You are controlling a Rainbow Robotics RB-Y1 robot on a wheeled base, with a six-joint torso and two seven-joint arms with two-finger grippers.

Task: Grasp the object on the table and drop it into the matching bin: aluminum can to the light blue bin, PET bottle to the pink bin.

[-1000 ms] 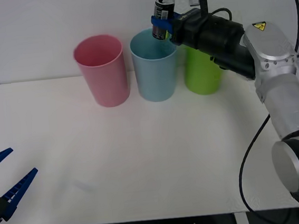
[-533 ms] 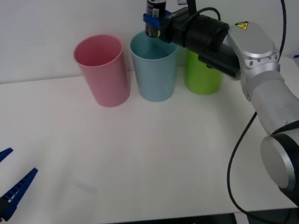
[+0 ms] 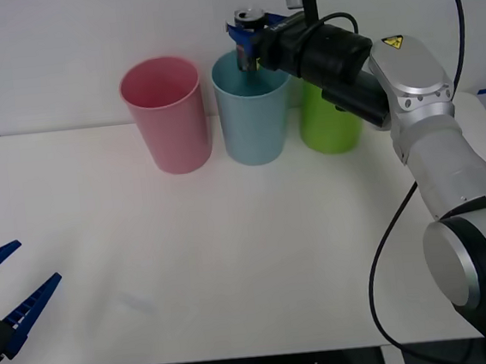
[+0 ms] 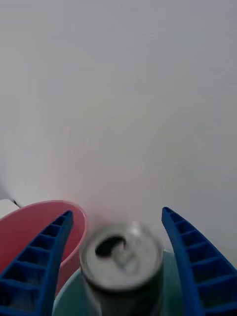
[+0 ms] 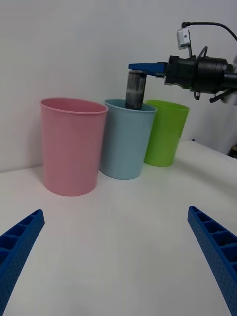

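The white table [image 3: 233, 260] carries the pink bin [image 3: 166, 114], light blue bin [image 3: 252, 116] and a lime green bin [image 3: 328, 126].

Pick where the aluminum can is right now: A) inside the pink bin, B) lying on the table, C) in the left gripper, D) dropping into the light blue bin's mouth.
D: the aluminum can is loose between the right gripper's spread fingers, its base entering the light blue bin.

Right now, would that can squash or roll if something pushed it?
The can looks like shiny metal, so probably stiff, though it might dent. Its round sides would likely roll if tipped over. It is small, so probably light.
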